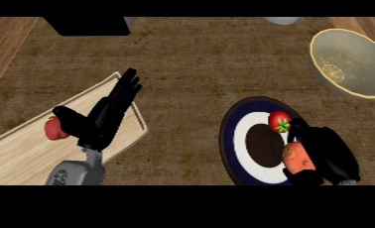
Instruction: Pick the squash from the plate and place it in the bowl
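The right hand (333, 155) shows at the counter's lower right corner, over the right side of the plate (233, 133). Its black fingers are curled round the orange squash (299, 156), which sits against the plate's white ring; whether the squash touches the plate or is raised cannot be told. A red tomato (279, 121) with a green stem lies on the plate just above the squash, near the fingertips. The bowl (355, 48), greenish with a pale yellow rim, stands at the counter's right edge toward the far corner, well apart from the plate. The left hand (106, 115) rests with fingers straight over the wooden cutting board (29, 152) at the lower left, its thumb beside a red fruit (53, 129).
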`<state>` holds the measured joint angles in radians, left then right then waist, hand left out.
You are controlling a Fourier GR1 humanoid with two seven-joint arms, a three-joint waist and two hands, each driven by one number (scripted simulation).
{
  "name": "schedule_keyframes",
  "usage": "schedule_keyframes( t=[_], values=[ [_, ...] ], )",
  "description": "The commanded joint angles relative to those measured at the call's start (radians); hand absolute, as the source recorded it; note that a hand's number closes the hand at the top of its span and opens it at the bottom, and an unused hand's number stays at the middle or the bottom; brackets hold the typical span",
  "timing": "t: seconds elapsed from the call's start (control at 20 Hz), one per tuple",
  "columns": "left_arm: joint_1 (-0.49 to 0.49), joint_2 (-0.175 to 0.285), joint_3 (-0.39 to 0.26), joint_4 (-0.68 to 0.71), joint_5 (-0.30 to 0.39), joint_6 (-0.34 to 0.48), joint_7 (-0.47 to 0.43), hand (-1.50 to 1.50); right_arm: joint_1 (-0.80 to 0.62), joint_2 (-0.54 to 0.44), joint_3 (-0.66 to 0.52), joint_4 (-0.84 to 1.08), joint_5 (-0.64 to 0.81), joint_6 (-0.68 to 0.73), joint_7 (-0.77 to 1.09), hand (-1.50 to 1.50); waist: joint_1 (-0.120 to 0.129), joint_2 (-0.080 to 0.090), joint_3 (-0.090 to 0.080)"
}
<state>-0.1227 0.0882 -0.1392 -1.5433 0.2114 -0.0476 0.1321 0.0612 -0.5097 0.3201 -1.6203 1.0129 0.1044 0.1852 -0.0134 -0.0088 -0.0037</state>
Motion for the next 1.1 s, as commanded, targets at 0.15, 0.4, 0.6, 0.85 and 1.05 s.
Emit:
schedule_keyframes(
  t=[0.15,0.4,0.6,0.85,1.05],
  values=[
    [-0.02,0.031,0.036,-0.046,0.041,-0.018,0.087,0.0,0.163,-0.184,-0.187,-0.259,-0.195,-0.014,-0.232,1.5,-0.007,0.003,0.003],
    [0.042,0.024,0.027,-0.037,0.014,-0.023,0.016,0.0,0.222,-0.219,-0.378,-0.455,-0.333,0.018,-0.235,1.5,-0.011,0.002,0.003],
    [0.078,0.037,0.025,-0.089,0.024,-0.035,0.037,0.0,0.23,-0.269,-0.61,-0.525,-0.506,0.092,-0.249,1.5,-0.006,0.002,0.003],
    [0.017,-0.029,-0.02,-0.064,-0.039,0.024,0.064,0.0,0.157,-0.245,-0.719,-0.548,-0.575,0.212,-0.193,1.5,0.007,0.007,0.003],
    [0.026,-0.002,0.024,-0.028,0.004,-0.041,0.023,0.0,-0.014,-0.269,-0.74,-0.412,-0.634,0.252,-0.158,1.5,0.018,0.01,0.003]
  ],
)
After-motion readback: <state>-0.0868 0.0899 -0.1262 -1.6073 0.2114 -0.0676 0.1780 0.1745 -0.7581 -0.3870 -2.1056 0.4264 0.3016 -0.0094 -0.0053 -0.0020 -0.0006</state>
